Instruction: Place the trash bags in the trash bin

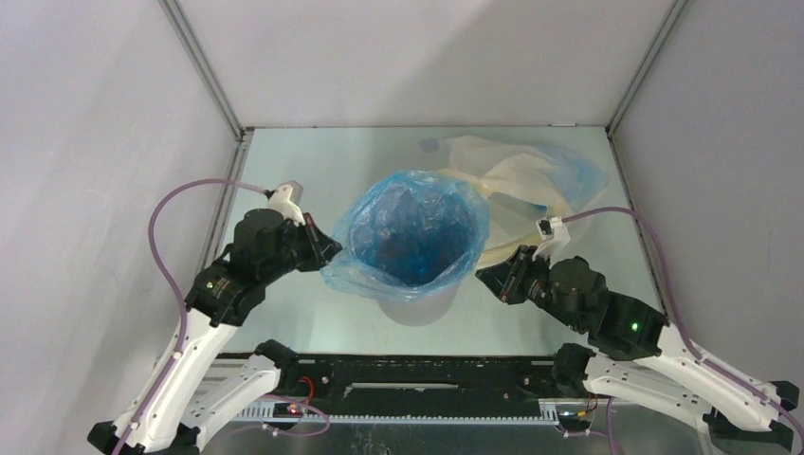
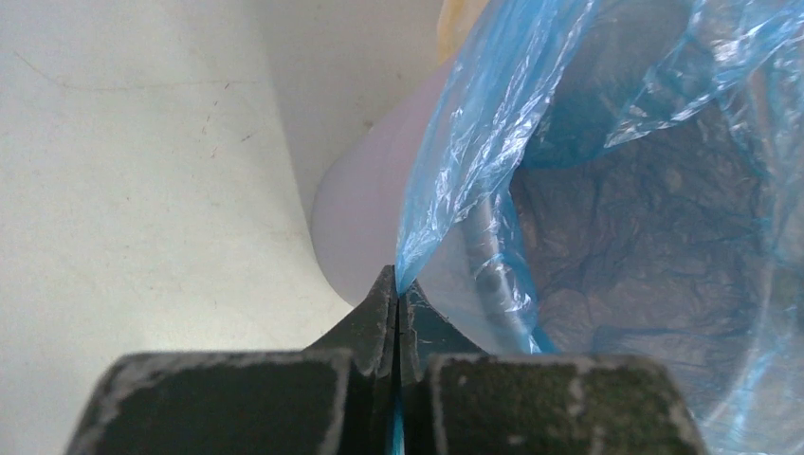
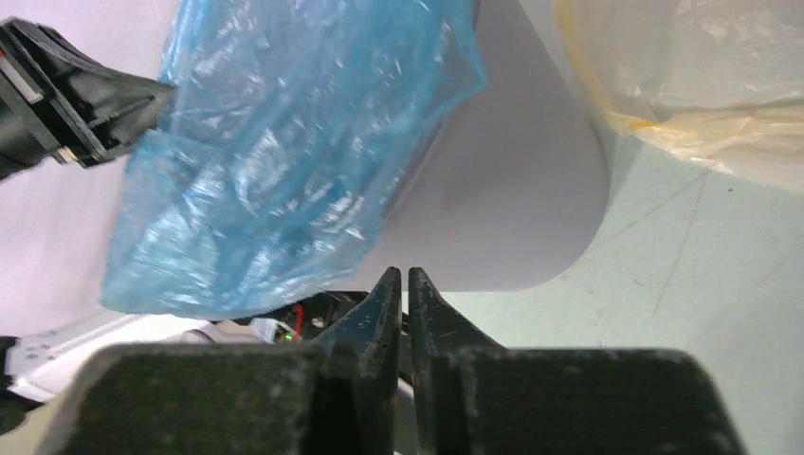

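On a pale counter (image 1: 313,161), spare bags (image 1: 531,175) crowd behind the bin (image 1: 417,305); wrist view shows left pincer (image 2: 395,282) clamped on blue bag (image 1: 417,227), right pincer (image 3: 399,280) together.

- A robot test cell in a lab.
- Plain pale grey walls (image 1: 85,142) box in the tabletop (image 1: 303,161) on three sides, with bare metal frame posts (image 1: 202,66) at the corners.
- The left arm (image 1: 180,360) and the right arm (image 1: 683,365) are bolted to a black rail (image 1: 427,379) at the near edge.
- Purple cables (image 1: 156,237) loop loose above the arms.
- A small circuit board (image 1: 294,408) with a red light sits exposed by the rail.
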Controlling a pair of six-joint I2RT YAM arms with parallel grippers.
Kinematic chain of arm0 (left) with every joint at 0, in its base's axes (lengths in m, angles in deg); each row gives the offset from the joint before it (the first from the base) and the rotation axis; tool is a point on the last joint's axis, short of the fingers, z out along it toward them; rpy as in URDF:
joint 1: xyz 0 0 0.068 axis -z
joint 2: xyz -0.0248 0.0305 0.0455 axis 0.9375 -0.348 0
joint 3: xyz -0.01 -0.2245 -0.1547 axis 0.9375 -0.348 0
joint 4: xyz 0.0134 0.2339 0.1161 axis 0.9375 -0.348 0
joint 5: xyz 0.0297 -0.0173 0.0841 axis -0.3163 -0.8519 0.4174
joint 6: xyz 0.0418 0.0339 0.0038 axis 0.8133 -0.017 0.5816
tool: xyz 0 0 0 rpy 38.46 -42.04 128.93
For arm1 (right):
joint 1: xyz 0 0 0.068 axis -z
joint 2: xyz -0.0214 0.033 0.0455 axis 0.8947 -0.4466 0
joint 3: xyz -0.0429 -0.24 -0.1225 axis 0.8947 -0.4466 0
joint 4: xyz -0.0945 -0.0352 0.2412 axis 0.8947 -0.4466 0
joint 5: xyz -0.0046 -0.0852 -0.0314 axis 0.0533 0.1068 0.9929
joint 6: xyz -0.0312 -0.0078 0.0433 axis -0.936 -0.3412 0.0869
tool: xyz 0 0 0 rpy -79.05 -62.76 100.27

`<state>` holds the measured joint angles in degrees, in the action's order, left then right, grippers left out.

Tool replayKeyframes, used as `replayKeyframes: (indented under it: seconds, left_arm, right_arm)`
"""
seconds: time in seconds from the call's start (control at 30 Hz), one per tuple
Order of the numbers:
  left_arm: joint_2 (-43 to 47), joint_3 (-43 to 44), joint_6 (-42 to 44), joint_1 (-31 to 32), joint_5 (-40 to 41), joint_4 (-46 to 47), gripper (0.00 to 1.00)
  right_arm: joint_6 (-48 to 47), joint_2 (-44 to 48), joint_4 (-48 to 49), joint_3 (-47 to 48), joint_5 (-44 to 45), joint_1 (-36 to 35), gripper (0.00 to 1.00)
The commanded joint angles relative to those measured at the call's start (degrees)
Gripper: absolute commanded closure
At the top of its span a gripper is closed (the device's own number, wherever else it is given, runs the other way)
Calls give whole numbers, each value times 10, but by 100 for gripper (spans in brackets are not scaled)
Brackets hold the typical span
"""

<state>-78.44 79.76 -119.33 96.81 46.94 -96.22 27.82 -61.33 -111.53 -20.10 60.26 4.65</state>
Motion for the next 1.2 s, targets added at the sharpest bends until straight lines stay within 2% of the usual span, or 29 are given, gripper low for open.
replayKeyframes:
  seconds: [0.0, 0.07, 0.2, 0.33, 0.47, 0.6, 0.63, 0.7, 0.83, 0.9, 1.03, 1.17]
  left_arm:
    - [5, -14, -8, -4, -17, 29, 100]
    - [5, -14, -8, -4, -14, 31, 100]
    - [5, -12, -8, -4, -10, 31, 100]
    - [4, -13, -9, -4, -9, 35, 100]
    - [6, -17, -11, -4, -9, 40, 100]
    - [7, -21, -11, -4, -8, 43, 100]
    - [7, -21, -11, -4, -9, 43, 100]
    - [5, -20, -11, -4, -11, 44, 100]
    - [4, -19, -10, -4, -10, 44, 100]
    - [4, -20, -10, -4, -9, 44, 100]
    - [4, -16, -9, -4, -4, 44, 100]
    - [2, -13, -9, -4, -3, 43, 100]
  right_arm:
    - [-16, 24, 20, -21, -20, 2, 78]
    - [-22, 45, 37, -36, -26, 2, 63]
    - [-33, 77, 85, -52, -34, 3, 52]
    - [-27, 68, 124, -52, -52, 3, 34]
    - [-9, 41, 142, -47, -48, 4, 31]
    - [4, 5, 145, -34, -48, 14, 34]
    - [10, -1, 146, -33, -52, 18, 38]
    - [19, -5, 138, -33, -54, 25, 55]
    - [26, 6, 110, -33, -47, 28, 79]
    - [24, 14, 101, -34, -47, 28, 81]
    - [17, 30, 92, -33, -50, 29, 73]
    - [15, 39, 88, -33, -51, 29, 79]
